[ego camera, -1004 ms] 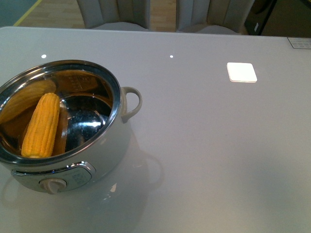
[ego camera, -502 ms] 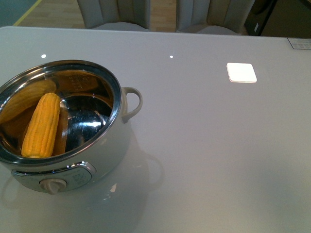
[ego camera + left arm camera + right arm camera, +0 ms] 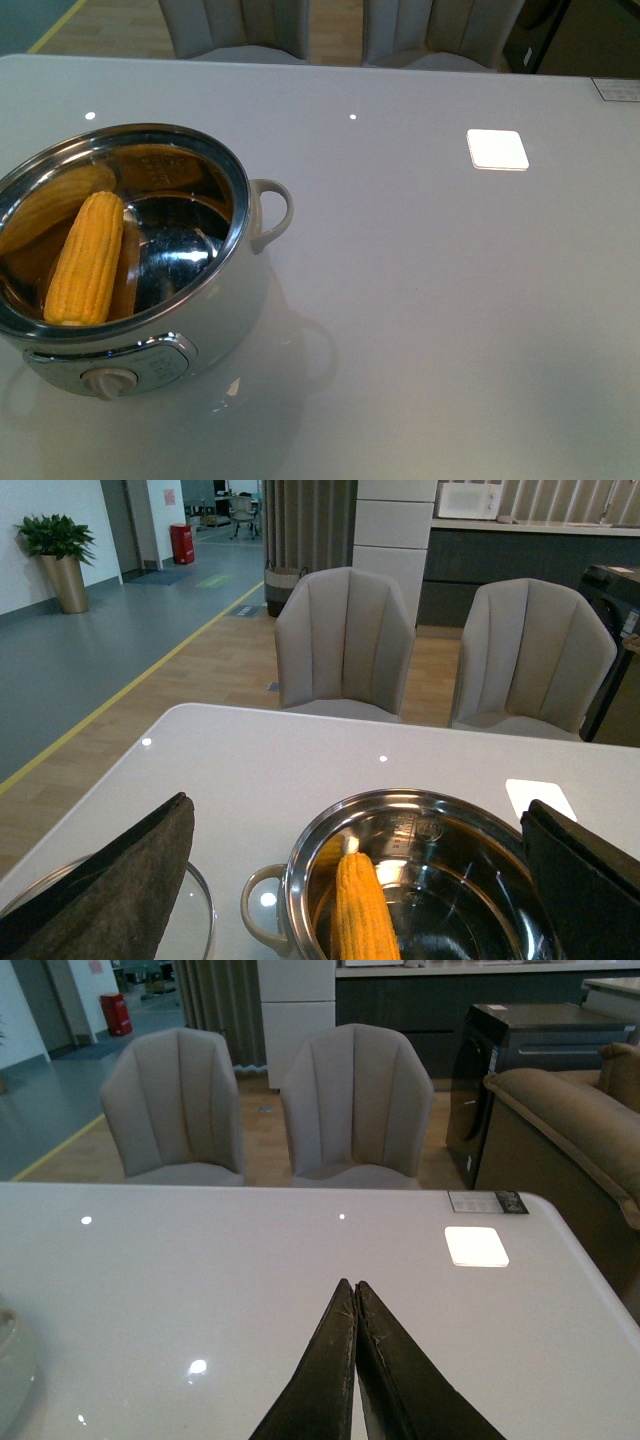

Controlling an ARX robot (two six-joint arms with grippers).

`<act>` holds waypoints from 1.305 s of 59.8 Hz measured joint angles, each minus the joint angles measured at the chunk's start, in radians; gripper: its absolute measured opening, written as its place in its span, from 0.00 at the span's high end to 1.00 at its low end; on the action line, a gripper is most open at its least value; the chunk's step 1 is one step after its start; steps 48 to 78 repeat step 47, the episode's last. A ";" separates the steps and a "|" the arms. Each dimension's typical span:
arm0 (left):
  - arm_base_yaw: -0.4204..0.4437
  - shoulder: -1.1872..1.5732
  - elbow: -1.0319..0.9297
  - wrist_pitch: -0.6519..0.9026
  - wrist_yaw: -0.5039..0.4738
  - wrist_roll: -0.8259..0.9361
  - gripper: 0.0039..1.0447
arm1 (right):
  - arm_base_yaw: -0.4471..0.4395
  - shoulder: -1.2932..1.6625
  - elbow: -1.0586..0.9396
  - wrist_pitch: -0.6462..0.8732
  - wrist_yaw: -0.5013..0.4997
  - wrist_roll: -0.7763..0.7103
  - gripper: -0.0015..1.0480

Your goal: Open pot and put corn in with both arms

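Corn point(image 3: 86, 258) sits in my pot point(image 3: 215, 310); left gripper point(image 3: 350, 880) spread wide, right gripper point(image 3: 354, 1305) closed empty—a careless retreat could clip the rim.

Pot point(image 3: 225, 300) glossy white outside, mirror-polished steel inside; table point(image 3: 450, 300) glossy.

Large round white electric pot point(image 3: 215, 315) with a shiny steel interior is sitting uncovered at the near left of the glossy white table point(image 3: 430, 300), loop side handle point(image 3: 272, 212) pointing right, cream knob panel point(image 3: 110, 381) facing the camera. Yellow-orange husked corn cob point(image 3: 86, 259) is lying inside, leaning on the left inner wall, tapered end up and away, blunt end low and near. Its reflection is showing on the steel. Glass lid point(image 3: 195, 920) with a metal rim is lying flat on the table just beside the pot's other handle.
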 joint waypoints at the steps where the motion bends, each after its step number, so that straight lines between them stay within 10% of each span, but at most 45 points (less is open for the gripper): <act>1: 0.000 0.000 0.000 0.000 0.000 0.000 0.06 | 0.000 0.000 0.000 0.000 0.000 0.000 0.87; 26: 0.000 0.000 0.000 0.000 0.000 0.000 0.06 | 0.000 0.000 0.000 0.000 0.000 0.000 0.08; 78: 0.000 0.000 0.000 0.000 0.000 0.000 0.06 | 0.000 0.000 0.000 0.000 0.000 0.000 0.08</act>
